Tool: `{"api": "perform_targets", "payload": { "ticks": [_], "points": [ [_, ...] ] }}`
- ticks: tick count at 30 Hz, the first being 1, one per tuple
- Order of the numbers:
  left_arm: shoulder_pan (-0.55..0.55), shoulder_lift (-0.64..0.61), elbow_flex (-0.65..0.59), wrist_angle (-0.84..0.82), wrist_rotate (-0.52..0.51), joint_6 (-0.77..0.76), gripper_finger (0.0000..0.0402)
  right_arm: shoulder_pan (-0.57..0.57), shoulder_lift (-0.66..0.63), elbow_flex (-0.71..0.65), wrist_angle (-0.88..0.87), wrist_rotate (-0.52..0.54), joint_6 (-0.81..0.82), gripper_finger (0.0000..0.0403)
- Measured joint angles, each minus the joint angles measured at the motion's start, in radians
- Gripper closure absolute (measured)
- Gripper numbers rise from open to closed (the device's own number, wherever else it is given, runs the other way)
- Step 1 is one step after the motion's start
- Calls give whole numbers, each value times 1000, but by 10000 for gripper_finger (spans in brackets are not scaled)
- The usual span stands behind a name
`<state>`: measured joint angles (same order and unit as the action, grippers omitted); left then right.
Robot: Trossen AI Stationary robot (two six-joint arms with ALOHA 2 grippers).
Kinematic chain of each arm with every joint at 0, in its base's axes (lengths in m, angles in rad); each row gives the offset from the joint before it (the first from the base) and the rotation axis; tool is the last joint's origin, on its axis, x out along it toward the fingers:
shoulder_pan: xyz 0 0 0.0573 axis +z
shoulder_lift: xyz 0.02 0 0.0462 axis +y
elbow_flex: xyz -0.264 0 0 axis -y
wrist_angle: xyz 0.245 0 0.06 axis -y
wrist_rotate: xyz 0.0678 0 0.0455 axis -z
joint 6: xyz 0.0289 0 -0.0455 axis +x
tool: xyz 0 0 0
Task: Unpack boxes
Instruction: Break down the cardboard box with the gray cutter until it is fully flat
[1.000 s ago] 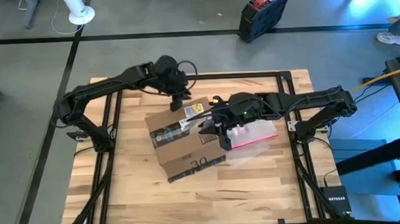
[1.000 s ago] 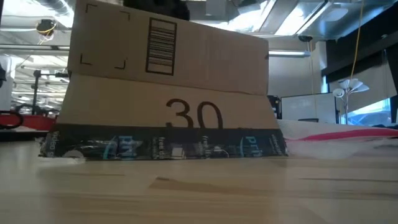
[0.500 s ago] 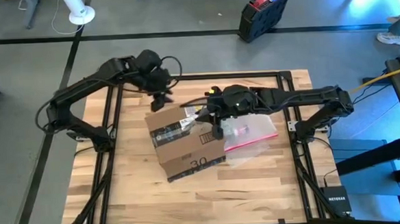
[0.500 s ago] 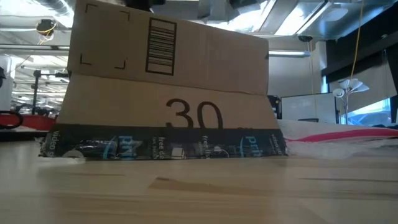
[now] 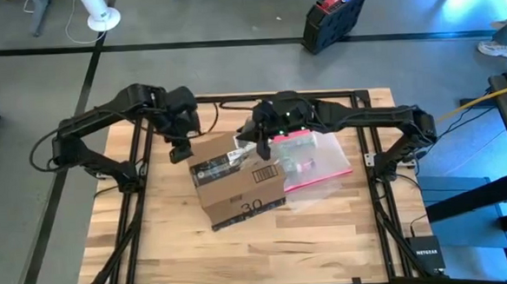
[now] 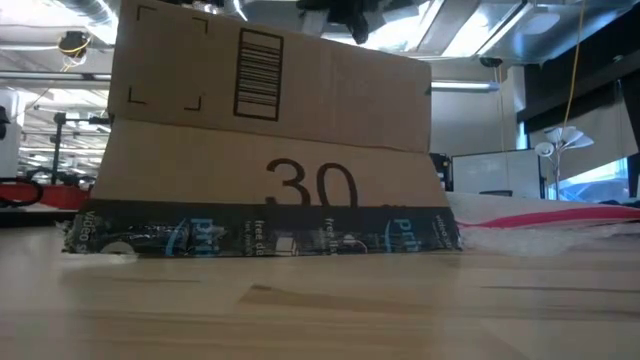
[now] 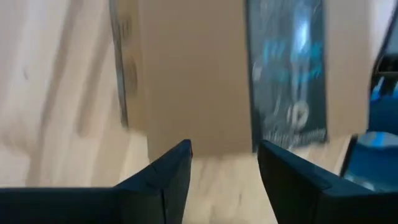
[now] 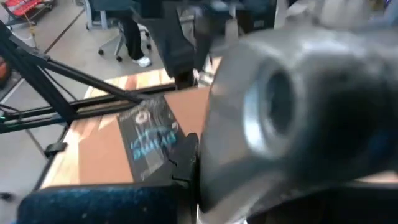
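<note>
A light butcher-block table [image 5: 172, 251] with a black frame is carrying a brown cardboard box [image 5: 234, 182], sitting skewed near the middle. Just beside the box, a clear plastic pouch [image 5: 316, 169] with a pink-red edge is lying flat on the wood.

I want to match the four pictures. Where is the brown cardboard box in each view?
High view: cardboard box at table centre.
Low view: box fills the left and middle.
Left wrist view: box ahead of the fingers.
Right wrist view: box, partly hidden.
Shared landmark: its black printed tape.
</note>
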<state>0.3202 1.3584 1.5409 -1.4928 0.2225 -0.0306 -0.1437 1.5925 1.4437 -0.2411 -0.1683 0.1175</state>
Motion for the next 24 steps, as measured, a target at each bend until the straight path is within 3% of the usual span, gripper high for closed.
{"api": "perform_targets", "payload": {
  "ticks": [6, 12, 24],
  "points": [
    [-33, -35, -133, -4, -13, -81, 227, -17, 1, 0, -23, -41, 10, 332],
    [-30, -61, -284, 181, -11, -97, 227, -21, 1, 0, -111, -60, 8, 332],
    [33, -15, -401, 373, -3, -43, 227, -21, 1, 1, -204, -67, 3, 332]
  ]
}}
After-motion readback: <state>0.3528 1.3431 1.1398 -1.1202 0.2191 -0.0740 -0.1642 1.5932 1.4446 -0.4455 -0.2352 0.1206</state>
